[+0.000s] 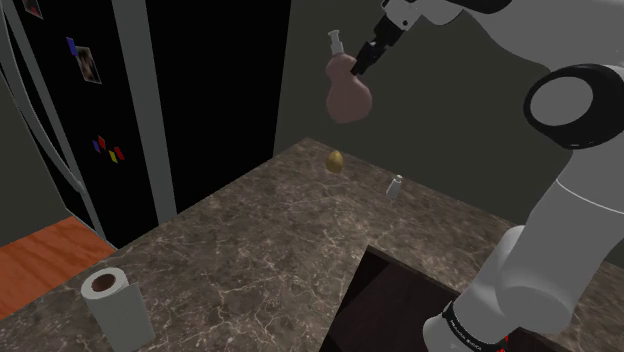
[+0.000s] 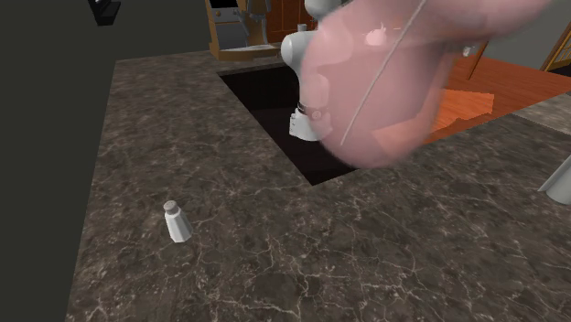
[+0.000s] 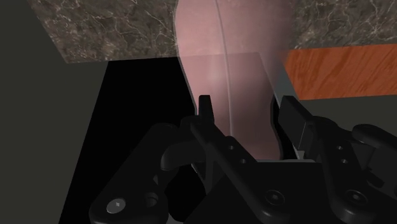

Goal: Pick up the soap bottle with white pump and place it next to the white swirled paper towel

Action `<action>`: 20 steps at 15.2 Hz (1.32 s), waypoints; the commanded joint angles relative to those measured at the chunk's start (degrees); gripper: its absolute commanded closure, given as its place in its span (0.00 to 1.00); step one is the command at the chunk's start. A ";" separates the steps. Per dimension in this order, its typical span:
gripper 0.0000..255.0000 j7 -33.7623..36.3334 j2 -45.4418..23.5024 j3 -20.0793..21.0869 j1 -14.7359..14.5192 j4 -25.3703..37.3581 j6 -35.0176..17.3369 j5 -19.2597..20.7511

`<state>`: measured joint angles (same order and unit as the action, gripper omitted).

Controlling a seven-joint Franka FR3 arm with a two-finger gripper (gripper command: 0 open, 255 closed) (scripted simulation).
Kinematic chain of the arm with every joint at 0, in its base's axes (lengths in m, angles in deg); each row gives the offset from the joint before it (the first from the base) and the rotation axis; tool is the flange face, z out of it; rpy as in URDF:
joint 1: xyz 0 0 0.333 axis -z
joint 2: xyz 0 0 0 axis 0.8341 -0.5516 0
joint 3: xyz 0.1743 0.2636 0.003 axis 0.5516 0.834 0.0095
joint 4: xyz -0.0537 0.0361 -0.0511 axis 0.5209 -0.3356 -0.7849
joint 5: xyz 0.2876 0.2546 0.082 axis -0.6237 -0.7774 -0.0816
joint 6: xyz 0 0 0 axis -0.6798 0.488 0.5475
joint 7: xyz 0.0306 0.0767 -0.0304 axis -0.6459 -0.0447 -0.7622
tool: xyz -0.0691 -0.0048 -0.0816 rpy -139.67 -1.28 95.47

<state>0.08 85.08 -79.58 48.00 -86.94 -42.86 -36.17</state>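
Observation:
A pink soap bottle (image 1: 347, 90) with a white pump (image 1: 335, 41) hangs high above the dark marble counter (image 1: 260, 240), tilted. My black gripper (image 1: 368, 62) is shut on its upper part near the neck. In the wrist view the pink bottle (image 3: 232, 76) sits clasped between my gripper's (image 3: 249, 118) two fingers. The bottle (image 2: 393, 82) looms large and close in the second exterior view. The white paper towel roll (image 1: 116, 300) stands upright at the counter's near corner, at the shoulder view's lower left, far from the bottle. Its edge (image 2: 558, 178) shows at the second exterior view's right.
A small white shaker (image 1: 395, 185) (image 2: 177, 221) and a golden egg-shaped object (image 1: 335, 160) stand near the counter's far edge. A dark sunken basin (image 1: 390, 300) (image 2: 284, 119) lies beside my base. A black fridge (image 1: 70, 110) with magnets stands beyond the counter; orange wood floor (image 1: 45, 260) lies below.

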 commanded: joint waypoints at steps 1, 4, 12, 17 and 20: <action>1.00 2.50 2.47 1.10 -1.72 -2.50 -1.07 2.02; 1.00 7.27 6.62 3.58 -4.41 -7.30 -3.29 5.48; 1.00 19.93 13.98 11.17 -9.23 -15.87 -6.98 12.07; 1.00 27.58 16.22 16.07 -11.54 -18.61 -8.17 14.78; 1.00 32.09 16.79 18.95 -12.90 -19.38 -8.59 16.11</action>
<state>30.47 101.95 -61.66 35.60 -106.31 -51.19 -20.49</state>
